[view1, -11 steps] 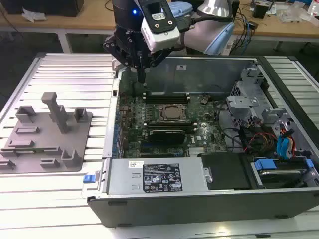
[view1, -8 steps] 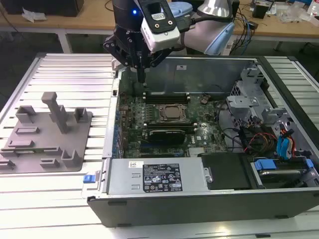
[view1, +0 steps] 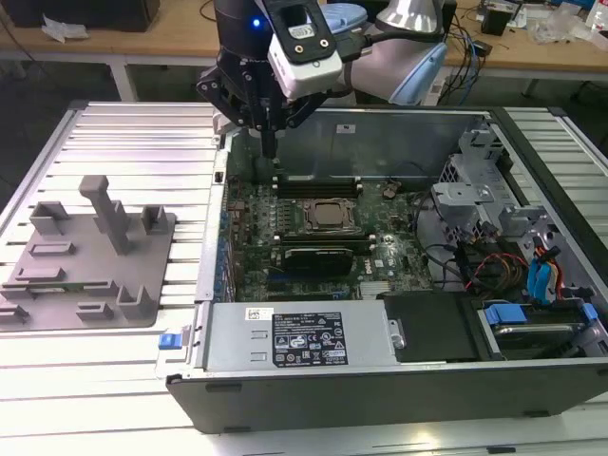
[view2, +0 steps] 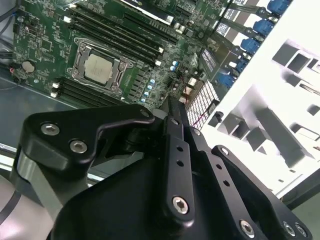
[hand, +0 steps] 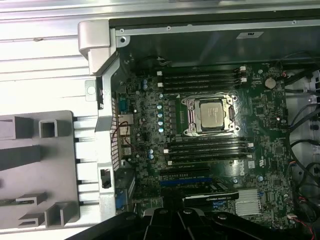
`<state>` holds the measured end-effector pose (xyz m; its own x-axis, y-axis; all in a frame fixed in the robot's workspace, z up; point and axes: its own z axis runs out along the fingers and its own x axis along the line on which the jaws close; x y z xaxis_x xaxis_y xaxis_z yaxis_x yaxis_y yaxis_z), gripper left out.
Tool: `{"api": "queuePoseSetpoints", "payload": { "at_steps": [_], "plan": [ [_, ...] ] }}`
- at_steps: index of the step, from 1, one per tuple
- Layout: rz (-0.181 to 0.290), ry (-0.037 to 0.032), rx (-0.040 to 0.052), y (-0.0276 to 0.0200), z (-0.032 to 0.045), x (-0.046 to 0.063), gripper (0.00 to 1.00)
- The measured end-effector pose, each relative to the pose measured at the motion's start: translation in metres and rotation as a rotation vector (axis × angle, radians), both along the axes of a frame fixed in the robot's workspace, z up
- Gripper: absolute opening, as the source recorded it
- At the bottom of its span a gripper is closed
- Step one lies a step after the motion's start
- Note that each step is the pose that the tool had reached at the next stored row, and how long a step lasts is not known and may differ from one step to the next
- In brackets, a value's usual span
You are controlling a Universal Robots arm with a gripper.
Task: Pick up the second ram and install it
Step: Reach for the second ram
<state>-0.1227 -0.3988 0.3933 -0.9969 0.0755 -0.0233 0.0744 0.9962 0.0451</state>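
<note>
I look down on a surface (view1: 123, 142) of pale, ribbed metal slats running side to side; in the first wrist view the same slats (hand: 45, 75) glare almost white under strong overhead light. Bright reflections also wash out the slats at the near edge in the exterior view. Behind the surface stands a wooden workbench (view1: 142, 43) on white legs, with dark floor (view1: 47, 90) beneath it. A dark box (view1: 85, 11) sits on that bench. Towards the exterior view's right, a silver part of my arm hangs beside loose cables (view1: 465, 43) trailing over a second wooden bench (view1: 541, 52).
</note>
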Motion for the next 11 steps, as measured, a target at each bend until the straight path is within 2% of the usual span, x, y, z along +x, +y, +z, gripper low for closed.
{"api": "queuePoseSetpoints", "payload": {
  "at_steps": [4, 11],
  "plan": [
    [0.000, 0.0000, 0.0000, 0.0000, 0.0000, -0.008, 0.08],
    [0.000, 0.0000, 0.0000, 0.0000, 0.0000, -0.011, 0.08]
  ]
}}
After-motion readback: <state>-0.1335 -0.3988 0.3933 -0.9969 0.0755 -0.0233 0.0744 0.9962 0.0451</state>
